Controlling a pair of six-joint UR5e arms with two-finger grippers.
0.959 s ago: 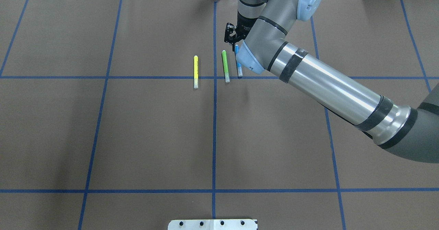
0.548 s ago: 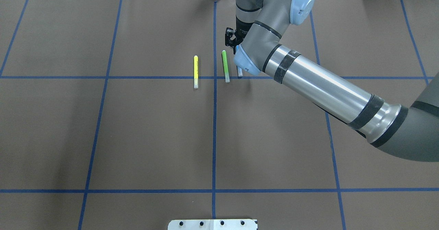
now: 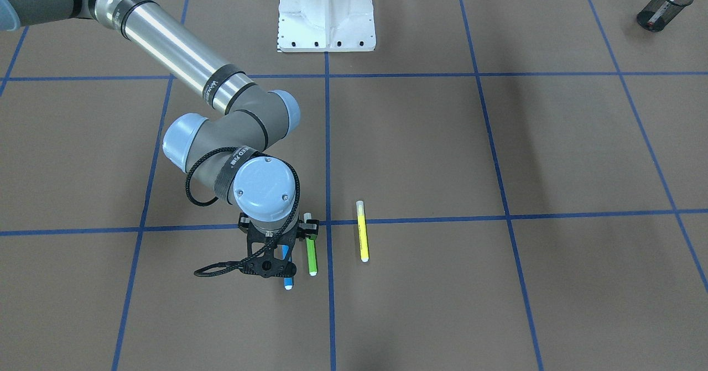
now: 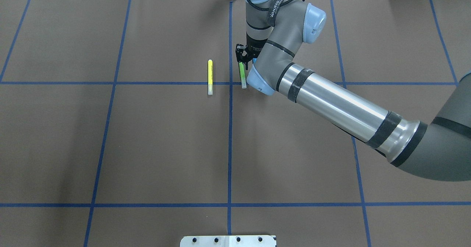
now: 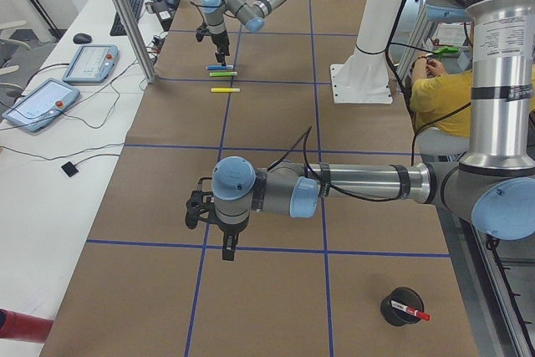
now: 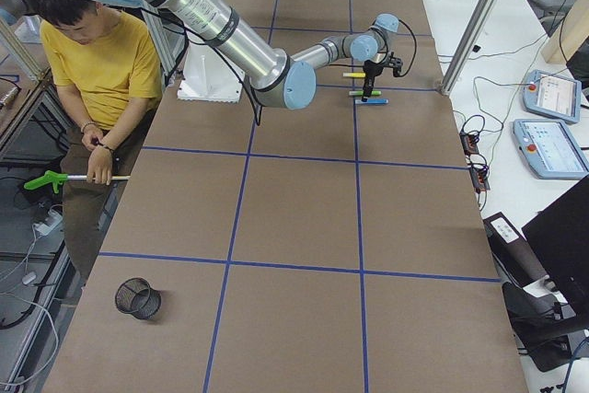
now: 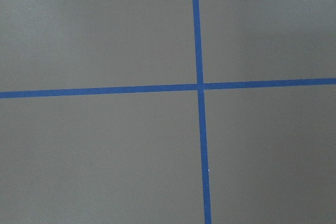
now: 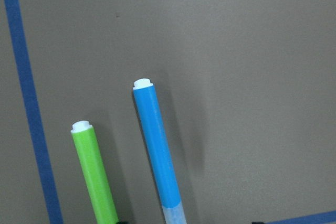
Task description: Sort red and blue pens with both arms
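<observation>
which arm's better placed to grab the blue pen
Right: the right claw hangs directly over the blue marker, beside the lime-green marker; the left claw is far off along the table.

We look over a brown table mat (image 4: 147, 147) gridded with blue tape lines (image 4: 229, 147). Beyond its far edge, a white bench (image 5: 50, 165) carries a teach pendant (image 5: 92, 63) beside an aluminium post (image 5: 125, 18).

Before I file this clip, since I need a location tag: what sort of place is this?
Probably a robotics lab: the left arm and right arm reach over a table taped into a blue grid, with teach pendants on a side bench.
</observation>
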